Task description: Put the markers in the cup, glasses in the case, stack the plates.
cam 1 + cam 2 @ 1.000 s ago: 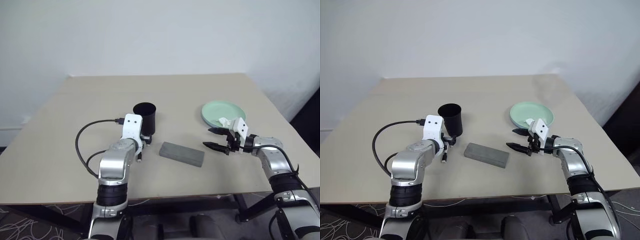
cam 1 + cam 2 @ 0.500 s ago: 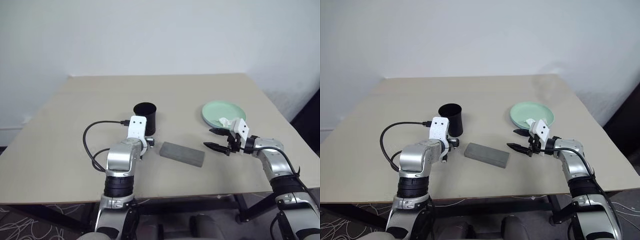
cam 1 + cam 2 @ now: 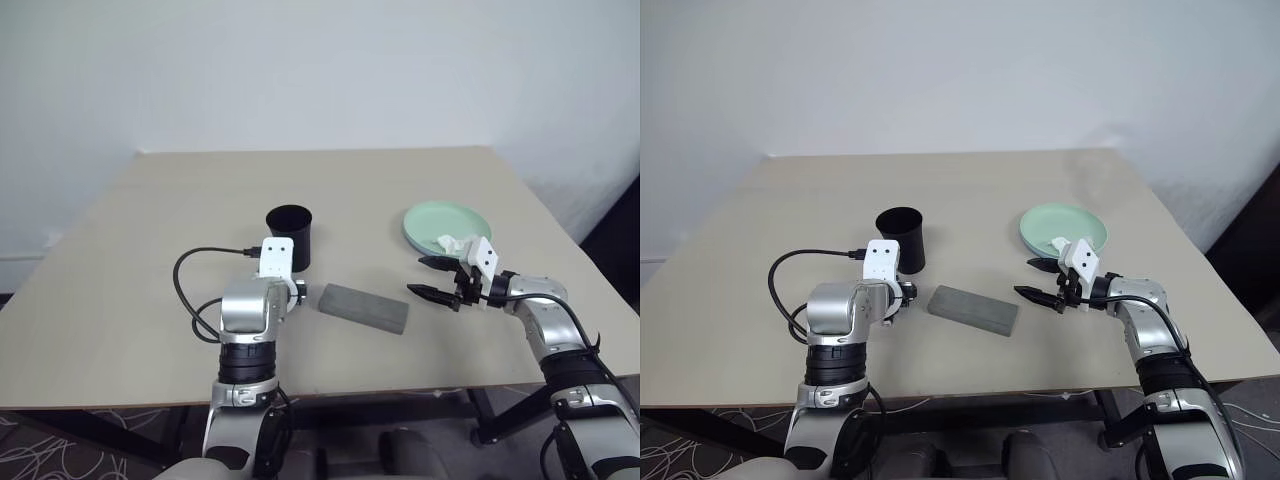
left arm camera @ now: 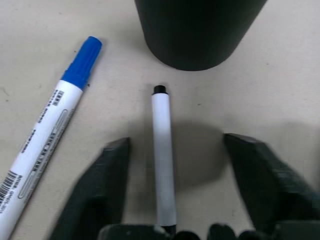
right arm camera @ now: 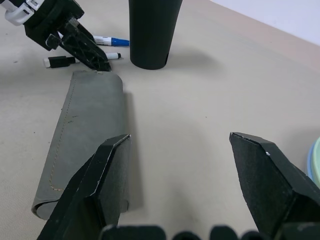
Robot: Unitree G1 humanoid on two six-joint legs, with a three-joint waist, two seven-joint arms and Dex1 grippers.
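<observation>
Two markers on table under my left gripper: white one with black tip lies between my spread fingers, untouched; blue-capped one just outside left finger. Cup stands just past white marker's tip. My right gripper spread wide, holding nothing; grey case lies closed beside its left finger, stacked plates just beyond.
</observation>
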